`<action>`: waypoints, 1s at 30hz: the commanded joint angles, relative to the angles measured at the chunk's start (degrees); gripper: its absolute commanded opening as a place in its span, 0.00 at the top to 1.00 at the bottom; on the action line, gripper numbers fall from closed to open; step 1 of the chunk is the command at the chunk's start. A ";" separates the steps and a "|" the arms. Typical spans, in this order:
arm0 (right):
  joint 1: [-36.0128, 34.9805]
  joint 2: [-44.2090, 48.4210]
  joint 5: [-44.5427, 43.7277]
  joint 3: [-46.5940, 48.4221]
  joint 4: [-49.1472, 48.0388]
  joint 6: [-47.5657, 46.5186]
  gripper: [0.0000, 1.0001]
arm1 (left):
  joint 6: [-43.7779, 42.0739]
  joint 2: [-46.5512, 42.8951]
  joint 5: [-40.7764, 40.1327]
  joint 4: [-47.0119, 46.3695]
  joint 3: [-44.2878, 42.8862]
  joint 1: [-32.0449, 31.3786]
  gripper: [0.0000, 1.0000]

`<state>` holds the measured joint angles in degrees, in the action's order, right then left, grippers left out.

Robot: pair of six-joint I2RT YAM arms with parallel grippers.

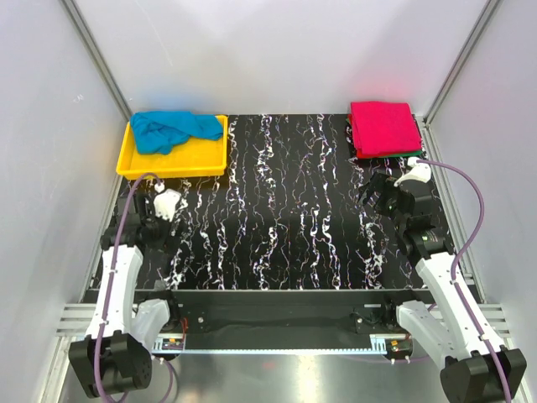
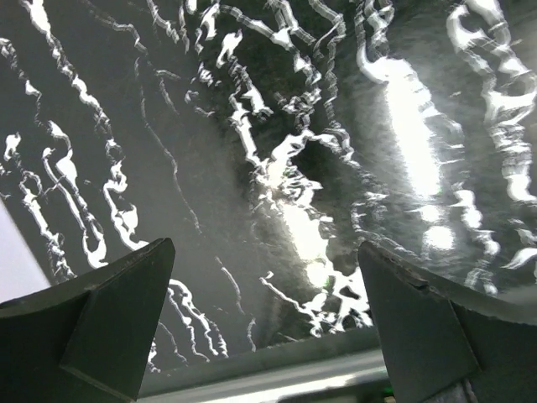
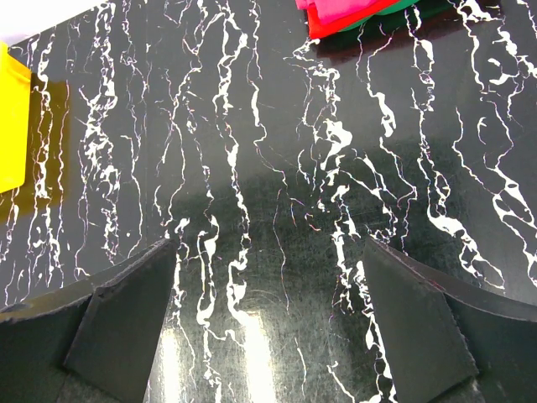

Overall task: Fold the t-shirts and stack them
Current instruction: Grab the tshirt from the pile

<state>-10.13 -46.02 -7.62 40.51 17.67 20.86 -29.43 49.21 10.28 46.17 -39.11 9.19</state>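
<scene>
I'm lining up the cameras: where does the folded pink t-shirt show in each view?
Top external: pink t-shirt at the far right corner.
Left wrist: not in view.
Right wrist: top edge, right of centre.
Shared landmark: yellow tray, far left in top external, left edge in right wrist.

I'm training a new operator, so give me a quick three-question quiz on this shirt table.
1. True or false: the crumpled teal-blue cloth t-shirt lies in the yellow plastic tray.
2. The folded magenta-pink cloth t-shirt rests on: A the tray, B a folded dark green cloth t-shirt, C the teal-blue t-shirt.
3. Fill in: the left end effector and right end effector are both ___.
Key: 1 true; 2 B; 3 open.
</scene>
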 commanded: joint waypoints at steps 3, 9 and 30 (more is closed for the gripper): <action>-0.42 -0.56 0.50 1.06 -2.55 1.02 0.00 | 4.55 5.70 12.02 -0.99 -13.85 0.21 0.01; -0.42 -4.25 0.06 3.78 -4.31 0.41 0.00 | 11.76 24.58 4.33 -6.80 -38.95 0.13 0.01; -0.50 -28.16 0.50 19.17 -6.25 -0.74 0.00 | 1.23 93.33 -26.53 -10.75 -96.93 -2.60 0.01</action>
<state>-10.15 -73.36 -7.42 57.34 13.08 20.60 -24.45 142.37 -11.92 38.04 -132.64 6.48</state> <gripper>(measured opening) 0.994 0.987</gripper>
